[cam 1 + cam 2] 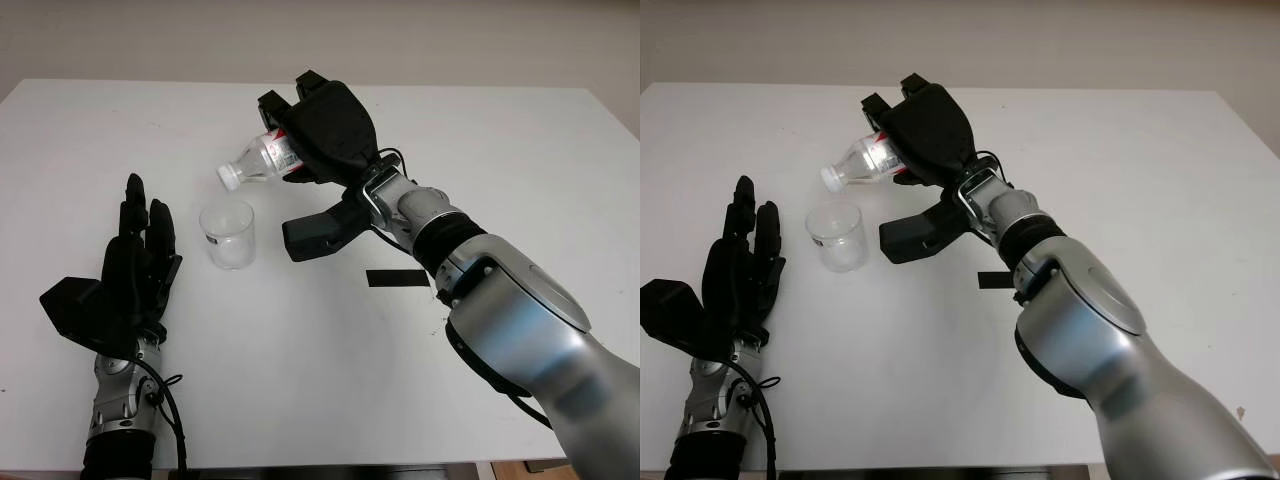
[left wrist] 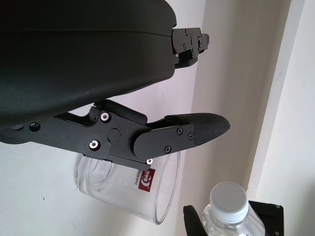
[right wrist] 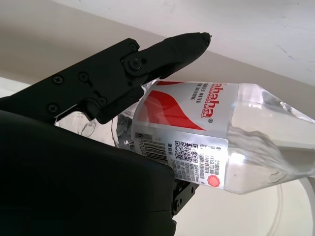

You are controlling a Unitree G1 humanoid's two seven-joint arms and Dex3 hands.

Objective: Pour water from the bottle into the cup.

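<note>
My right hand [image 1: 318, 130] is shut on a clear water bottle [image 1: 262, 160] with a red and white label [image 3: 187, 128]. The bottle is tipped nearly level above the table, and its white cap [image 1: 228, 177] points left and sits just above and behind the cup. The cap is on. The clear plastic cup [image 1: 228, 233] stands upright on the white table, left of centre. My left hand [image 1: 135, 265] is open, upright near the front left, a short way left of the cup [image 2: 128, 182].
A black strip of tape [image 1: 397, 278] lies on the white table [image 1: 400, 380] right of the cup, under my right forearm. A pale wall [image 1: 320, 40] rises behind the table's far edge.
</note>
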